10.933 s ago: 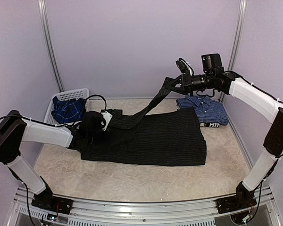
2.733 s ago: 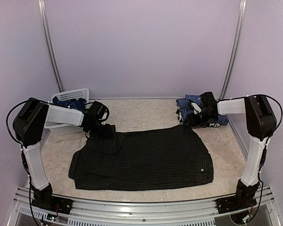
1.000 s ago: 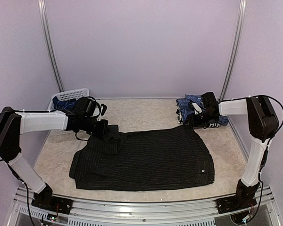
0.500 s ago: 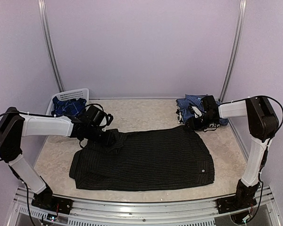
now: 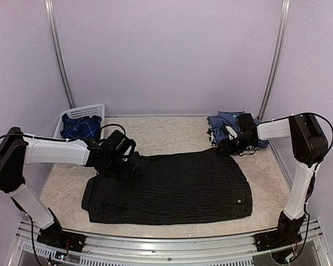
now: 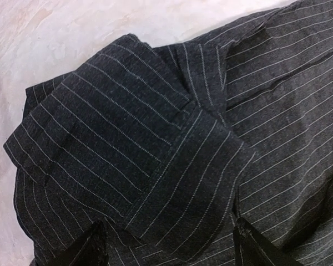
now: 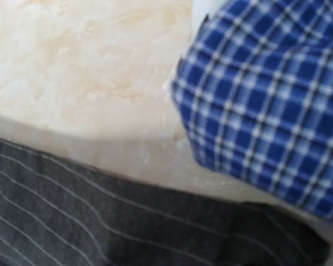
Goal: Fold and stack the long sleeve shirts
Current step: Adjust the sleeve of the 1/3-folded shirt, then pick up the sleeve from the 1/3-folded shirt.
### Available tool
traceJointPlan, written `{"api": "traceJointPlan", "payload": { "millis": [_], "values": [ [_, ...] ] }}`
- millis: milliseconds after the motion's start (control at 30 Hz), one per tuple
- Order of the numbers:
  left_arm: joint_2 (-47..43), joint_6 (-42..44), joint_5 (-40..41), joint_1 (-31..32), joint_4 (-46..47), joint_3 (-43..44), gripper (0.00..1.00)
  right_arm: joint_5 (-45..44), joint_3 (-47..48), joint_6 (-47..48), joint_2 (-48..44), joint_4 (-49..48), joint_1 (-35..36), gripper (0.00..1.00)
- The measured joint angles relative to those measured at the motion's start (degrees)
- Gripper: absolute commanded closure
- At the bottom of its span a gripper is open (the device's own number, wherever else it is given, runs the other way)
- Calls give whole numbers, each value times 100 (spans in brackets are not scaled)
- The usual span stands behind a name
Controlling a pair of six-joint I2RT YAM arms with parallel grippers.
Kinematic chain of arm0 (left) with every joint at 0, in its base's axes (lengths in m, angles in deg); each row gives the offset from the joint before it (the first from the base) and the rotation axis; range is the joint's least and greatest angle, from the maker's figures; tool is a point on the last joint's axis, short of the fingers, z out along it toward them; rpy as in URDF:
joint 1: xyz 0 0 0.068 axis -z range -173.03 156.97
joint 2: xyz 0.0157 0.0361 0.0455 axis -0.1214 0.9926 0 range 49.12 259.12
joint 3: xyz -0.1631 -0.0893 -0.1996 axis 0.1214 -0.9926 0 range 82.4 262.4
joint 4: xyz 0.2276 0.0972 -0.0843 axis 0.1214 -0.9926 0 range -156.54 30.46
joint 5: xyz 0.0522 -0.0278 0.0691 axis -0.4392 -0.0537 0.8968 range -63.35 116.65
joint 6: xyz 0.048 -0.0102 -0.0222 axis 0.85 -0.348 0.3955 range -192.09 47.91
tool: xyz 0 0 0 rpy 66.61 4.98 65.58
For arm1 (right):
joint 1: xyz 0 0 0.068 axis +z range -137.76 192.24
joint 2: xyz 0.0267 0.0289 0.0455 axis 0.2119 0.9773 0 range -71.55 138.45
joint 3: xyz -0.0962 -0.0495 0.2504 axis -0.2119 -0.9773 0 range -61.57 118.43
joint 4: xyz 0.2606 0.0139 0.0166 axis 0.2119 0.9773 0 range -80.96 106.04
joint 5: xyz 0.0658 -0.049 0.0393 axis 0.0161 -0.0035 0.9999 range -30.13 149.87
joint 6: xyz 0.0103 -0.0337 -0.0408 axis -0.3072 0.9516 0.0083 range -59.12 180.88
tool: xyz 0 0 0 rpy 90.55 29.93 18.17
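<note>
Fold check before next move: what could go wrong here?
Open left gripper hangs over the folded sleeve cuff of the black pinstriped shirt; withdrawing could snag and unfold it.
Right gripper sits by that shirt's far corner, beside the folded blue checked shirt; a grab may catch both.

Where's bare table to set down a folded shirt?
Widest: the back strip of table, between white basket and blue checked shirt, behind the black pinstriped shirt. Smaller patch left of it, in the near left corner. Crowded: back right, where the right claw sits between both shirts.
</note>
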Motion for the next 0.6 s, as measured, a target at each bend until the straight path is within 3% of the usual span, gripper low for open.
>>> {"api": "traceJointPlan", "payload": {
  "millis": [333,600],
  "values": [
    [450,122,195,70,-273,96,31,22,-44,-17,0,-20,0,48],
    [450,212,219,72,-289,111,59,63,-44,-22,0,-20,0,48]
  ]
}}
